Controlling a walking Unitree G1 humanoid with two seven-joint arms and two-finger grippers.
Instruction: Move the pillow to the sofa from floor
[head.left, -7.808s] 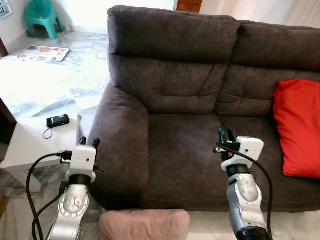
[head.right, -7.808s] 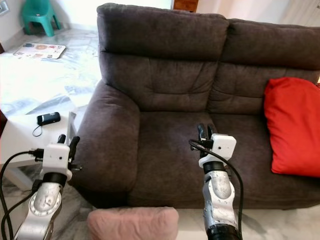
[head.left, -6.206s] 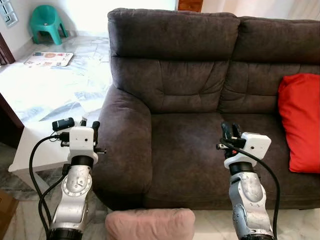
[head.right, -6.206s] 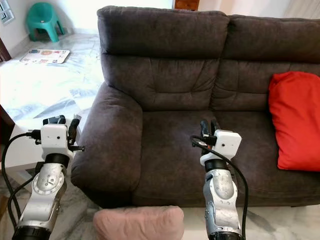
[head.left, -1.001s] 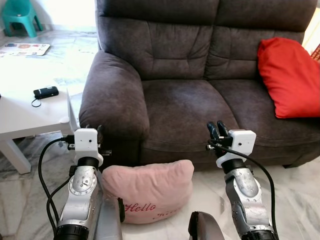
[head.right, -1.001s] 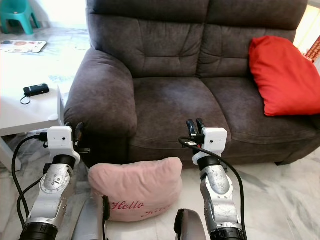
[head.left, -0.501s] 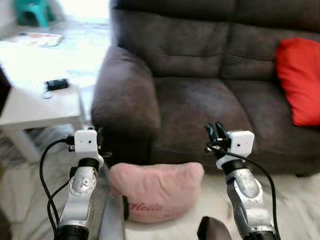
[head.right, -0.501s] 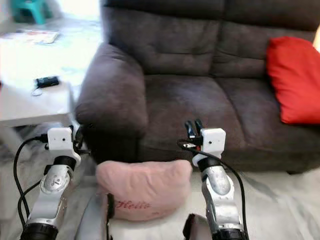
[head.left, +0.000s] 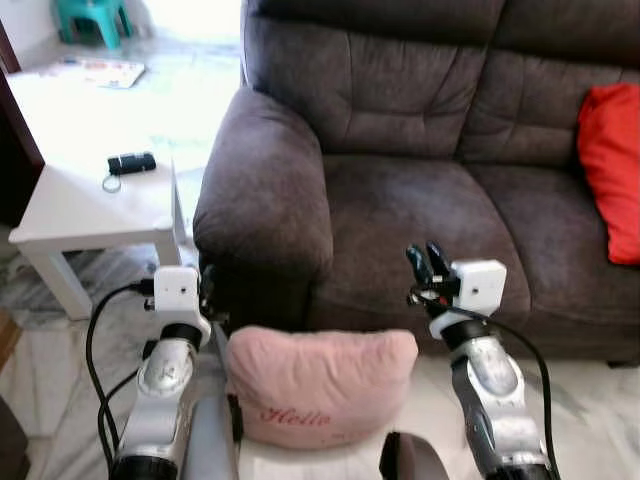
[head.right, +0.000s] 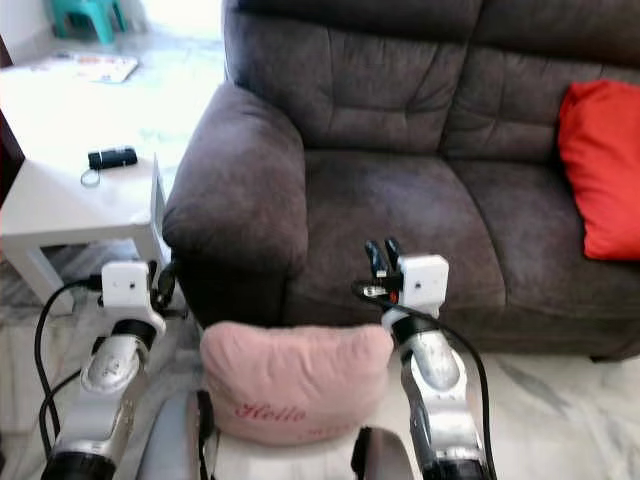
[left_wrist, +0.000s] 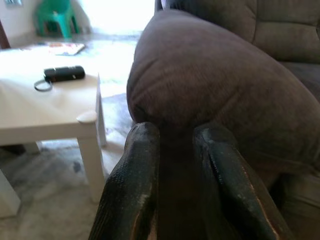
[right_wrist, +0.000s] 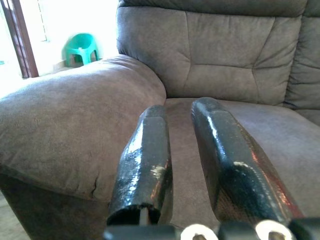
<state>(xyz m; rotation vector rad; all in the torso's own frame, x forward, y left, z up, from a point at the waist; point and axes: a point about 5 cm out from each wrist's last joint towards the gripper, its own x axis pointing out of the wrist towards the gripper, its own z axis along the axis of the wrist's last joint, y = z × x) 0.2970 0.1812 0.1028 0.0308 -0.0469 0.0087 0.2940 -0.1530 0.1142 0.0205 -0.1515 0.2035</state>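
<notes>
- Left eye view shows the pink pillow (head.left: 320, 385) on the floor (head.left: 590, 400), against the front of the sofa (head.left: 420, 210), below and between the two sets of fingers.
- The left gripper (head.left: 207, 290) hovers out toward the pillow's left side, the right gripper (head.left: 427, 262) out toward its right side; neither touches it.
- Each gripper's fingers stand a narrow gap apart and hold nothing, as the left wrist view (left_wrist: 175, 185) and the right wrist view (right_wrist: 180, 165) make plain.
- Likely trouble: both pairs point forward at the sofa's arm and seat, not down at the pillow, so closing from here would catch only air or sofa fabric.
- A gap this narrow would probably pinch just a fold of cover; the soft filling could then sag and slip free during the lift.
- Gripping one corner alone would let the pillow swing and snag on the seat's front edge.
- The pillow looks plump and soft, pale pink, with a dipped top edge, rounded corners and red script reading "Hello" low on its front.
</notes>
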